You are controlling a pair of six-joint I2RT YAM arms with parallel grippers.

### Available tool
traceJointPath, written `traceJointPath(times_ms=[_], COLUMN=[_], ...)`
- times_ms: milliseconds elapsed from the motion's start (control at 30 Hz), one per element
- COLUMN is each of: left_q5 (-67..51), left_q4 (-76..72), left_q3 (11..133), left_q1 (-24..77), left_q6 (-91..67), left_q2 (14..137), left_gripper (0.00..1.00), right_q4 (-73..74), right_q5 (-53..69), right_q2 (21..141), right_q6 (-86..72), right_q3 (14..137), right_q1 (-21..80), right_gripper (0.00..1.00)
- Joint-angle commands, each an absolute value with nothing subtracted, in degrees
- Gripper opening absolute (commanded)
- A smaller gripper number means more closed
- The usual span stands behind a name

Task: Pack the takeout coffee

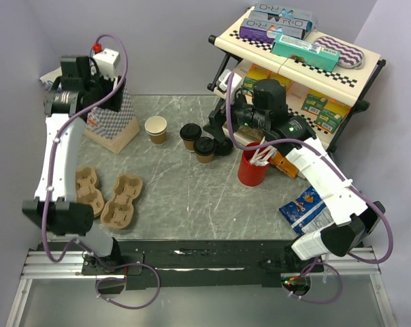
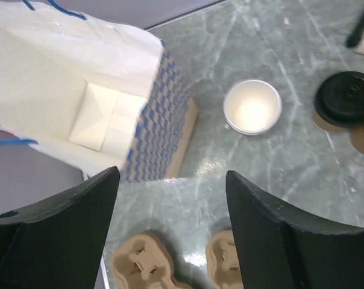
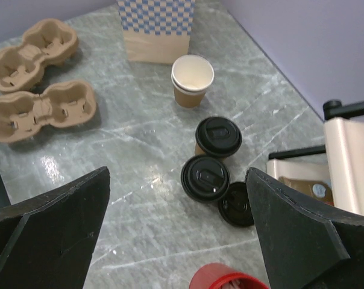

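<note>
The takeout coffee, two small brown cups with black lids (image 1: 190, 135) (image 1: 205, 148), stands mid-table, the two cups touching. In the right wrist view the cups (image 3: 218, 136) (image 3: 206, 177) lie below and between my right gripper's (image 3: 177, 180) wide-open fingers, which hold nothing. That right gripper (image 1: 229, 119) hovers just right of the cups. My left gripper (image 1: 109, 92) is raised over the blue-checked paper bag (image 1: 113, 122). Seen from the left wrist, it (image 2: 172, 180) is open and empty, the bag's open white mouth (image 2: 79, 90) ahead of it. Two lidded cups show at the right edge.
A lidless brown cup (image 1: 156, 129) stands between bag and coffees. A loose black lid (image 1: 224, 146) lies beside them. A red cup of stirrers (image 1: 252, 163), two cardboard carriers (image 1: 88, 191) (image 1: 122, 201), a snack bag (image 1: 307, 208) and a checkered shelf rack (image 1: 294, 48) surround.
</note>
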State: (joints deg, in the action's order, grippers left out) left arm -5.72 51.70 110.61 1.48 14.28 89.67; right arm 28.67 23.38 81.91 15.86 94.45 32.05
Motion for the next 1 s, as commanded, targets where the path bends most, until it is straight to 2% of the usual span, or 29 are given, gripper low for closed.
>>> traceJointPath(times_ms=[0, 200, 300, 400, 500, 533, 667, 800, 967], left_q5=[-1.2, -2.1, -2.1, -2.9, -4.3, -4.8, -6.6, -6.9, -4.9], left_q4=[52.0, 53.4, 55.6, 54.4, 53.7, 53.7, 53.4, 53.7, 50.5], left_q3=[117.4, 124.1, 128.8, 128.9, 128.0, 127.7, 125.4, 124.6, 122.8], left_q1=[1.2, -1.5, -2.5, -3.2, -3.4, -3.4, -3.5, -3.6, -3.6], left_q6=[14.1, 14.5, 14.4, 14.9, 15.4, 15.4, 16.1, 16.3, 16.3], left_q2=[98.6, 105.9, 109.8, 110.5, 110.0, 109.9, 108.3, 107.1, 103.6], left_gripper=[0.77, 0.78, 0.75, 0.69, 0.51, 0.38, 0.26, 0.03, 0.01], right_q4=[27.8, 27.7, 27.5, 27.6, 27.8, 27.8, 28.0, 27.7, 27.4], right_q5=[23.5, 23.9, 24.2, 24.5, 24.6, 24.6, 24.7, 24.6, 24.4], right_q2=[78.7, 76.6, 76.2, 76.2, 76.5, 76.7, 77.3, 77.4, 77.6], right_q6=[14.8, 13.6, 13.3, 12.8, 12.7, 12.7, 12.5, 12.6, 12.4], right_q3=[92.3, 89.5, 88.9, 88.8, 89.0, 89.0, 89.1, 88.8, 88.1], right_q1=[30.4, 28.3, 27.7, 27.2, 27.2, 27.2, 27.2, 27.2, 27.2], right_gripper=[0.99, 0.99, 0.99, 0.99, 0.99, 0.99, 0.99, 0.99, 0.99])
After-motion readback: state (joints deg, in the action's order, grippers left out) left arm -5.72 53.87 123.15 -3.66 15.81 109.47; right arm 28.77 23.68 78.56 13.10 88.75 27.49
